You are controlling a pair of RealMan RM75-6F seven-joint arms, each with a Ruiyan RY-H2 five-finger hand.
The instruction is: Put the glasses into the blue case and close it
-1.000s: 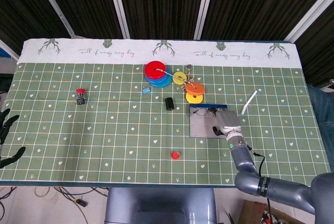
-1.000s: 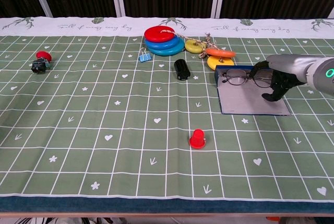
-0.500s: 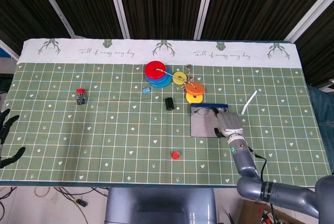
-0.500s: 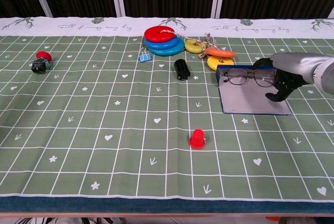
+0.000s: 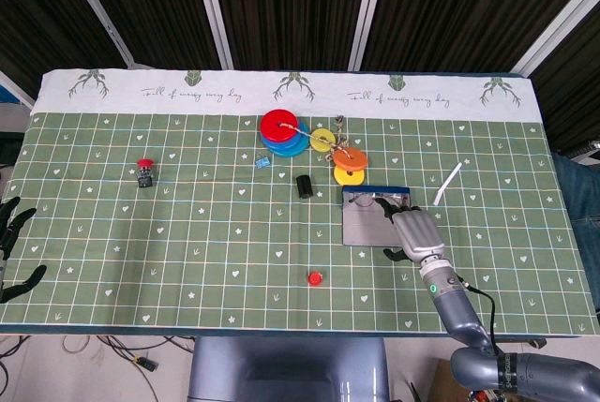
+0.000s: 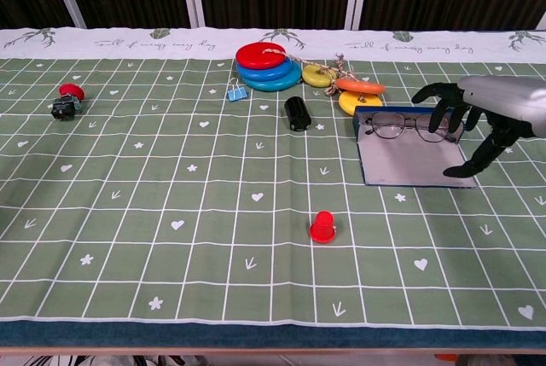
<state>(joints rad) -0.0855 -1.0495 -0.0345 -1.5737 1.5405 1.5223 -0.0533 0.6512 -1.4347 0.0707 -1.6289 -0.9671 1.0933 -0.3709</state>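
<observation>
On the right half of the green gridded cloth (image 5: 187, 224) lies the blue case (image 6: 409, 161), open and flat, its grey lining up and its blue rim showing along the far and left edges. Glasses (image 6: 408, 127) sit across the far end of the lining, just inside that far rim. The right hand (image 6: 478, 114) hangs over the case's right edge with fingers spread and curved downward, holding nothing; two fingertips (image 6: 437, 119) hover at the right lens, and whether they touch it cannot be told, while the thumb points down toward the case's near right corner. Just beyond the case's far edge lie a yellow disc (image 5: 349, 177) and an orange disc (image 5: 351, 159), strung with a stack of red and blue rings (image 5: 283, 132) further left. A black cylinder (image 6: 296, 113) stands left of the case, a white strip (image 5: 447, 183) lies to its right, and a red cap (image 6: 322, 227) sits nearer, well apart. Bare cloth runs along the near edge. At the far left edge of the head view the left hand (image 5: 13, 247) shows off the table, fingers apart and empty. A red-topped button (image 5: 144, 172) sits far left.
</observation>
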